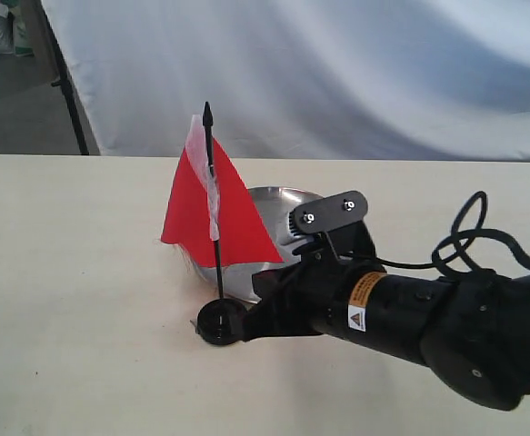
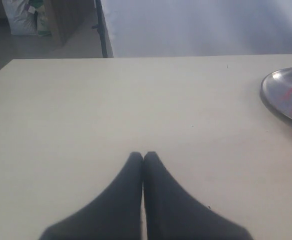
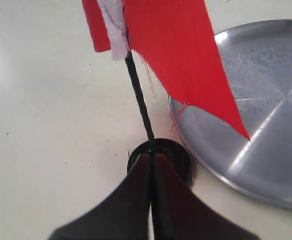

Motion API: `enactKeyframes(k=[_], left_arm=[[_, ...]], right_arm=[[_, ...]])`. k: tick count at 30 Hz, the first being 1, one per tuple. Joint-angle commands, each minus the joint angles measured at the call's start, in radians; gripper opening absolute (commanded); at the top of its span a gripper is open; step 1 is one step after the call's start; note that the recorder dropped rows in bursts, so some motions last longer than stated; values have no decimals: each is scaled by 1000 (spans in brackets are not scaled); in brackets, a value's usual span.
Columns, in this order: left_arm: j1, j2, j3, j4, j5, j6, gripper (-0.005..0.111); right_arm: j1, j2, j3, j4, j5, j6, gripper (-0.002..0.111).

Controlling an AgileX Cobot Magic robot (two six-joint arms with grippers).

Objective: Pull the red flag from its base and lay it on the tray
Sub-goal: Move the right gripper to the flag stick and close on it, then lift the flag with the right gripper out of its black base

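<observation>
The red flag (image 1: 212, 204) stands upright, its thin black pole set in the small black base (image 1: 215, 323) on the table. Right behind it lies the silver tray (image 1: 281, 202). My right gripper (image 1: 246, 325) reaches in from the right. In the right wrist view the right gripper (image 3: 151, 156) is shut, and its tips are in the air, overlapping the base (image 3: 180, 156) just at the foot of the pole, with the flag (image 3: 171, 55) above and the tray (image 3: 266, 125) beside. My left gripper (image 2: 143, 155) is shut over bare table, far from the tray (image 2: 281, 95).
A white cloth backdrop (image 1: 337, 73) hangs behind the table's far edge. A black stand leg (image 1: 69, 100) rises at the back left. A black cable (image 1: 465, 236) loops above my right arm.
</observation>
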Motion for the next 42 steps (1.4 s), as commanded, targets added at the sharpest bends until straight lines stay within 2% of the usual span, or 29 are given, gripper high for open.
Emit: enactKeyframes(k=[1, 6, 9, 12, 14, 16, 17, 18, 22, 27, 31, 32, 34, 35, 37, 42], left_arm=[[1, -4, 4, 3, -8, -7, 0], [1, -4, 4, 3, -8, -7, 0], [1, -4, 4, 3, -8, -7, 0], [1, -4, 4, 3, -8, -7, 0], [1, -4, 4, 3, -8, -7, 0], [1, -4, 4, 3, -8, -7, 0], [1, -4, 4, 3, -8, -7, 0], [1, -4, 4, 3, -8, -7, 0], [1, -4, 4, 3, -8, -7, 0], [1, -4, 4, 3, -8, -7, 0], [1, -4, 4, 3, -8, -7, 0], [1, -4, 4, 3, -8, -7, 0], [1, -4, 4, 3, -8, -7, 0], [1, -4, 4, 3, -8, -7, 0], [1, -4, 4, 3, -8, -7, 0], [1, -4, 4, 3, -8, -7, 0]], right_arm=[[2, 60, -48, -14, -28, -8, 0], [2, 112, -62, -14, -45, -6, 1], [2, 131, -62, -14, -63, -8, 13], [2, 143, -62, -5, -79, -6, 41], [2, 152, -62, -1, -102, -6, 67], [2, 160, -64, -1, -122, -1, 87], [2, 164, -68, -1, -127, 3, 92], [2, 172, -75, -1, -117, 5, 93], [9, 209, -114, -4, -109, 5, 86], [9, 299, -221, -4, -103, 5, 71], [9, 377, -334, 1, 40, 5, 67], [9, 385, -349, 1, 64, 5, 62], [9, 397, -367, 1, 101, 10, 40], [9, 399, -369, 1, 109, 10, 24], [9, 399, -369, 1, 109, 12, 0], [9, 397, -378, 3, 93, 19, 0]])
